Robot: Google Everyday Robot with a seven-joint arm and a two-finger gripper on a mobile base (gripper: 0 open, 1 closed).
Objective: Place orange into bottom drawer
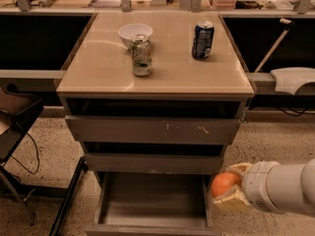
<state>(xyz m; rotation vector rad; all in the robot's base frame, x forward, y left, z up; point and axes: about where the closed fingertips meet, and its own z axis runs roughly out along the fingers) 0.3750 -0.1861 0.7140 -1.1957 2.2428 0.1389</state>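
The orange (224,183) is round and bright, held between the pale fingers (230,200) of my gripper (227,187) at the lower right. The gripper is shut on it and comes in from the right on a thick white arm. It hangs just beside the right wall of the bottom drawer (152,215), at about the height of its rim. That drawer is pulled out, a shallow grey tray with a plain bare floor. The two drawers above it are closed.
On the cabinet top (98,77) stand a white bowl (135,33), a green-and-silver can (141,56) and a dark blue can (202,40). The scuffed upper drawer front (152,130) faces me. A dark chair frame (19,132) stands at the left, speckled floor around.
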